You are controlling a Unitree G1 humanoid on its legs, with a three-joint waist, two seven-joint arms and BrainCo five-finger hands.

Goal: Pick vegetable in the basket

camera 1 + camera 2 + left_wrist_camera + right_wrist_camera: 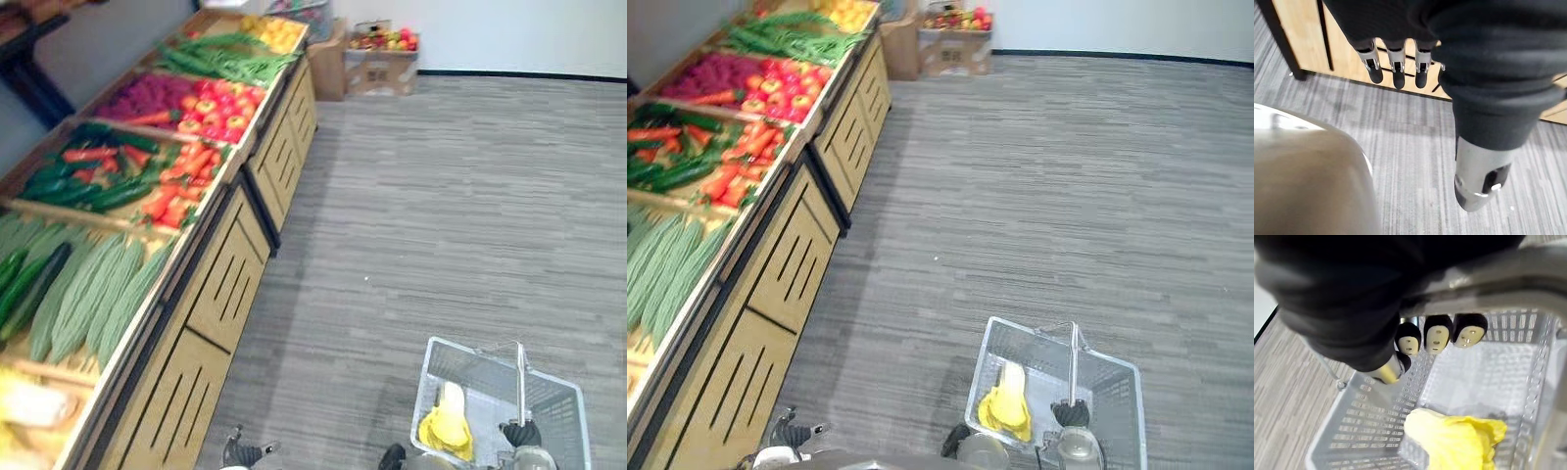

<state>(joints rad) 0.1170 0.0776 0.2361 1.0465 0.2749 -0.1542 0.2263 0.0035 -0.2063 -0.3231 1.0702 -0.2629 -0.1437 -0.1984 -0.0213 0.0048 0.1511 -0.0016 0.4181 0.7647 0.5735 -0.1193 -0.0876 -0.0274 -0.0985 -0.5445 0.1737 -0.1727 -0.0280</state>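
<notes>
Produce stand (220,279) at left, my left hand (1396,68) slack and empty beside it. Yellow leafy vegetable (446,423) lies at the left wall of the plastic basket (563,411); my right hand (1437,338) curls round the handle (520,377), best kept level as I reach.

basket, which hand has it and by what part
The right hand holds the basket by its metal handle, with its fingers curled round the bar. The left hand hangs open and holds nothing.
</notes>
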